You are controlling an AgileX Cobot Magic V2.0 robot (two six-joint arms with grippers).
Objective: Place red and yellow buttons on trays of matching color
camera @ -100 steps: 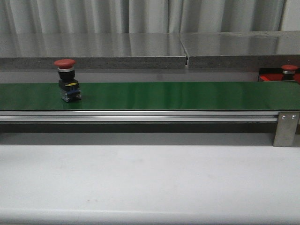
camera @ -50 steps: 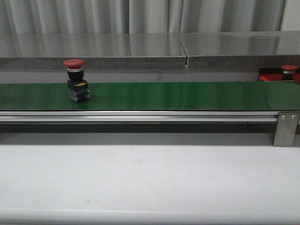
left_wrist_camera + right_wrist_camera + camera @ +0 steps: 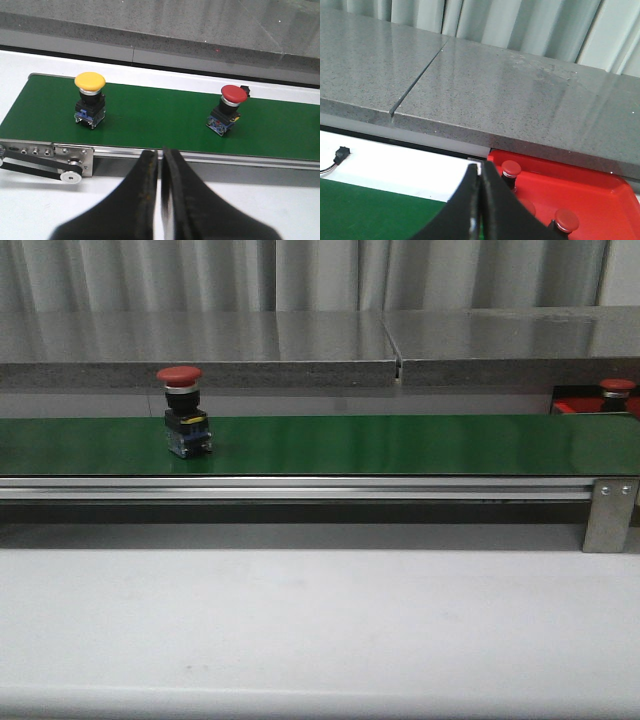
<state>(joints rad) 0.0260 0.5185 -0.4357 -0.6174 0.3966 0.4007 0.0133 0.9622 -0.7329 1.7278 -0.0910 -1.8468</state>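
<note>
From the front I see a long green belt (image 3: 400, 444) running across the desk (image 3: 320, 620), and on its left part a red button (image 3: 184, 418) stands upright: a glossy red dome cap on a dark blocky base. My left wrist camera shows that same red button (image 3: 228, 109) and, well apart from it nearer the belt's roller end, a yellow button (image 3: 90, 99) of the same build, also upright. The left pincer (image 3: 160, 160) hangs on the near side of the belt, roughly between the two buttons, its dark fingers pressed almost together with only a sliver between them and nothing held. The right pincer (image 3: 480, 176) is likewise closed and empty, poised near the far end of the belt beside a red tray (image 3: 600, 197). That tray already carries several red buttons; one (image 3: 511, 170) sits near its corner. I see no yellow tray in any view. I judge these buttons to be light, rigid plastic parts, unlikely to be damaged by a firm squeeze. The smooth rounded cap looks slippery and would likely let the fingers slide off, so I would open the pincer and take hold lower down, across the flat sides of the square base or the narrower neck under the cap. Standing tall on a small footprint, either button could tip if nudged sideways, so I would come straight down over it.
</note>
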